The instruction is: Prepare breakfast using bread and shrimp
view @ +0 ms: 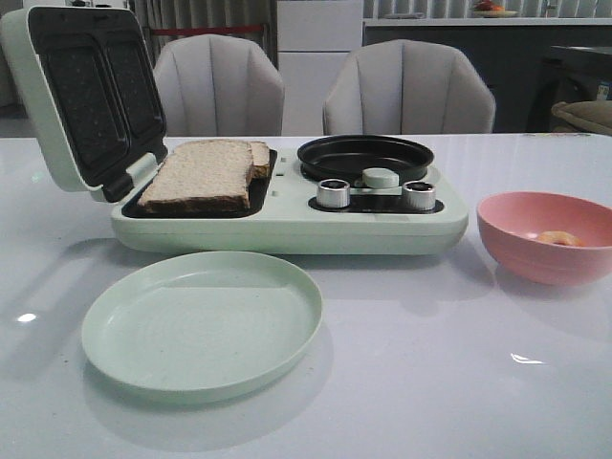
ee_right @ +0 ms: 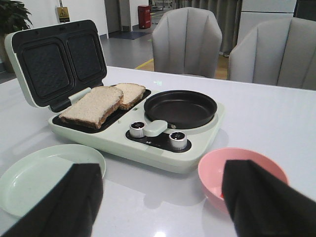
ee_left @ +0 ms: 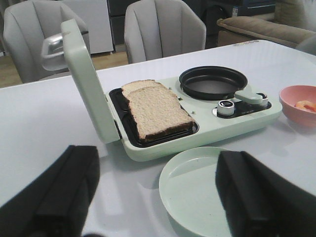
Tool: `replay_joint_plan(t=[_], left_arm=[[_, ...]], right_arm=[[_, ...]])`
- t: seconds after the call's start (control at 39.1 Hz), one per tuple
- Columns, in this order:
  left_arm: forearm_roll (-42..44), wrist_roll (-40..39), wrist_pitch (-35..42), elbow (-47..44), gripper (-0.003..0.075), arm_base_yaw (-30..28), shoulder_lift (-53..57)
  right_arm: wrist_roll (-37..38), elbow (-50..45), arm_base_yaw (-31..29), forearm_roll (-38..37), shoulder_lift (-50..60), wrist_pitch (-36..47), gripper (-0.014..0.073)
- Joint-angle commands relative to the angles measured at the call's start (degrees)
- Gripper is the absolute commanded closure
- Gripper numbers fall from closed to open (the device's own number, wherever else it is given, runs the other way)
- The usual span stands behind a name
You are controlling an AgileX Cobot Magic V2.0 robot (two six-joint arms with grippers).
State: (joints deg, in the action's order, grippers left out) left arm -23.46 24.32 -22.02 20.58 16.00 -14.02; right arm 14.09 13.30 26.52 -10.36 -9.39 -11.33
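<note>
Front view: bread (view: 203,176) beside pan (view: 364,157).

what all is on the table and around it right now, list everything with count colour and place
breakfast maker: one, pale green, centre of table, lid open
bread: two slices, beige with brown crust, on the maker's left plate
frying pan: one, black, on the maker's right side, empty
knobs: two, silver, front of the maker
plate: one, pale green, in front of the maker, empty
bowl: one, pink, right of the maker
shrimp: count unclear, orange, in the bowl
chairs: two, grey, behind the table
left gripper: black, jaws open
right gripper: black, jaws open
</note>
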Motion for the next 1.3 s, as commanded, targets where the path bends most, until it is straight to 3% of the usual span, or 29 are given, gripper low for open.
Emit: replay_joint_plan(t=[0.0, 0.1, 0.46, 0.66, 0.97, 1.28], left_arm=[[-1.7, -0.2, 4.5, 4.1, 0.0262, 0.3, -3.4], [-1.7, -0.2, 4.6, 7.8, 0.0308, 0.3, -8.6], [-8.5, -0.2, 5.3, 21.2, 0.0313, -1.3, -33.0], [-19.0, -0.2, 3.5, 29.0, 0.0313, -9.8, -42.6], [-23.7, 0.4, -4.7, 41.3, 0.0313, -22.5, -51.9], [-29.8, 3.1, -9.2, 52.5, 0.0314, -28.4, -63.6]], right_arm=[[0.0, 1.5, -0.3, -0.2, -0.5, 4.6, -0.0006], [0.0, 1.5, -0.3, -0.2, -0.5, 4.6, -0.0006], [0.0, 1.5, -0.3, -0.2, -0.5, 4.6, -0.0006], [0.0, 1.5, -0.3, -0.2, -0.5, 4.6, -0.0006], [0.0, 1.5, -0.3, -0.2, -0.5, 4.6, -0.0006], [0.0, 1.5, -0.3, -0.2, -0.5, 4.6, -0.0006]])
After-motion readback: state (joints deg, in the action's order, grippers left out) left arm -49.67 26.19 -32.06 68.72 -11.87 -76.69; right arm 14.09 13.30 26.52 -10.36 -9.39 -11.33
